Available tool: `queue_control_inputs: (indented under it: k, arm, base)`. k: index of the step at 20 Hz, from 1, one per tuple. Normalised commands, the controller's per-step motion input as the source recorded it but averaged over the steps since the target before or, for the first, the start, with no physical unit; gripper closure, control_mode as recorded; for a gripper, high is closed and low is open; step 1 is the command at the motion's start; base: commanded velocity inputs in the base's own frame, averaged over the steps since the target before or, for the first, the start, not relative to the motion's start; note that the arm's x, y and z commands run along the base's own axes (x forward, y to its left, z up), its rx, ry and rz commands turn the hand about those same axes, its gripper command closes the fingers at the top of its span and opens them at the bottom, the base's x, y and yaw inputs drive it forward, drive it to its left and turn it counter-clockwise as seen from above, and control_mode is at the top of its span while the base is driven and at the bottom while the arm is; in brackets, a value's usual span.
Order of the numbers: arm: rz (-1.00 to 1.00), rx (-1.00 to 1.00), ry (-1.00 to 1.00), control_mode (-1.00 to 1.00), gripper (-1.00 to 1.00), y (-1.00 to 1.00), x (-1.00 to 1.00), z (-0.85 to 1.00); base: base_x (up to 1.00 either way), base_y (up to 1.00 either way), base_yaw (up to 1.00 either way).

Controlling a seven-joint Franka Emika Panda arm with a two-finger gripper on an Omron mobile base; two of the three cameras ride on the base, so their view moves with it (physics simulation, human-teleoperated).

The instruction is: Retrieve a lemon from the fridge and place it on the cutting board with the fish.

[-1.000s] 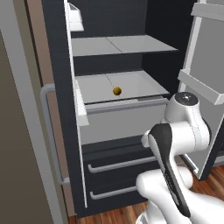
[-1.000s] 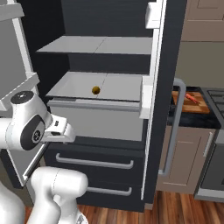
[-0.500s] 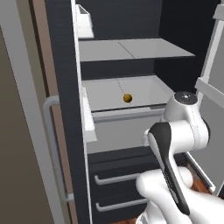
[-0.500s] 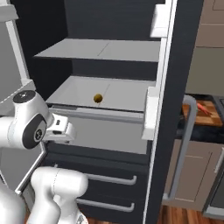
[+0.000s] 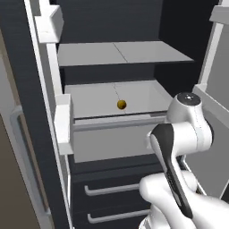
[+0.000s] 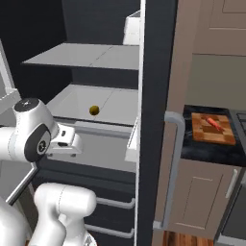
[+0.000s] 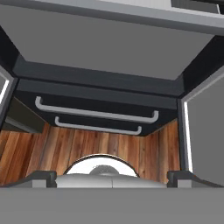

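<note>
Step in hand: the arm is facing the open fridge (image 5: 134,27), readying a reach for the lemon (image 5: 121,104); nothing is being held.
Lemon: it is sitting on the light grey lower shelf (image 5: 89,96), near the middle, toward the front lip (image 5: 120,121); in the right base view the lemon (image 6: 94,110) lies to the right of the arm's big joint.
Fingers: the two dark tips (image 7: 41,176) are standing wide apart at the bottom of the hand view, with nothing between them.
Hand aim: the hand camera is looking down at the two drawer handles (image 7: 96,114) and the wood floor (image 7: 109,146), so I judge the hand is pointing too low for the shelf.
Doing it well: the wrist is needing to lift and tilt toward 12 o'clock, clear the shelf lip, then come down over the ball with the tips on either side.
Risk: a small round fruit is likely rolling away if one tip is nudging it first.
Destination: the cutting board (image 6: 212,129) with the fish (image 6: 214,123) is lying on the dark surface (image 6: 192,149) at 3 o'clock, beyond the fridge door (image 6: 156,96).
</note>
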Motion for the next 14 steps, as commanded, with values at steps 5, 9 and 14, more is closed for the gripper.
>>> queue_control_inputs:
  k: [5,9,14]
  arm:
    - [0.0,0.0,0.0,1.0,-1.0,0.0,0.0,0.0]
    - [0.0,0.0,0.0,1.0,-1.0,0.0,0.0,0.0]
    - [0.0,0.0,0.0,1.0,-1.0,0.0,0.0,0.0]
  base:
    - [0.28,0.04,0.0]
    - [0.41,0.4,-0.01]
    - [0.42,0.47,-0.05]
